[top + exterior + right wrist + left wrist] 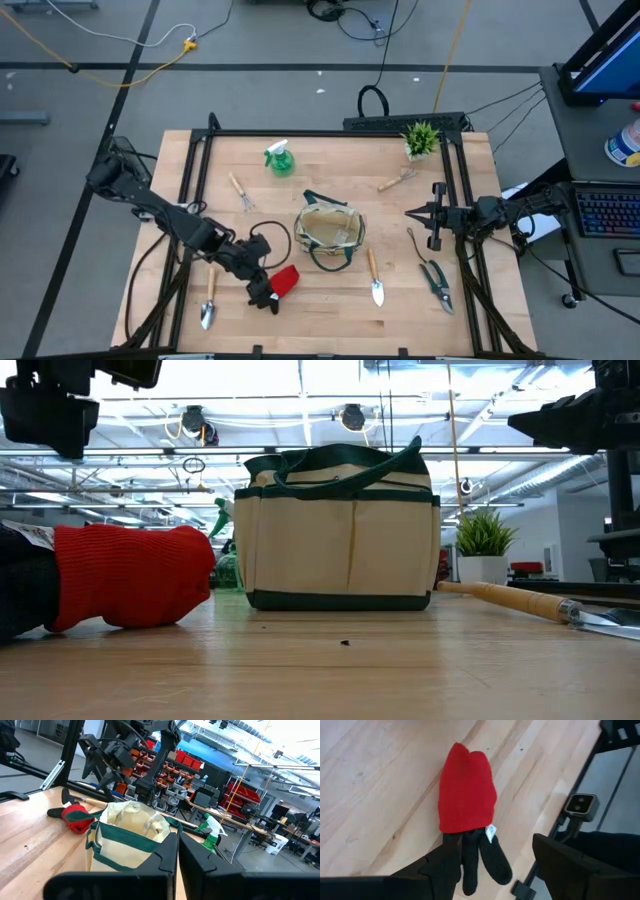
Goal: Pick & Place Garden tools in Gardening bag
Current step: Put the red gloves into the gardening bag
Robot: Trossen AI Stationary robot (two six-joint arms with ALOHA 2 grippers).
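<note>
Looking down on the table (330,160), you can see your left gripper (268,298) near the front edge, just left of the middle. Its fingers (445,870) are spread open, one on each side of the black finger end of the red-black glove (284,281). The glove lies flat on the wood. Its long side runs at a slant, with the red cuff pointing toward the gardening bag (330,232) and the black fingers pointing toward the near edge. There is little room between the glove and that edge, but bare wood lies between the glove and the bag.

The bag stands upright in the middle of the table with its top open. A trowel (209,298) lies to the left of your left gripper, blade toward the near edge. Another trowel (375,278) lies to the right of the bag.

Your right gripper (425,213) waits at the right side of the table, fingers pressed together, pointing at the bag. The pruning shears (436,278) lie near it, toward the front.
</note>
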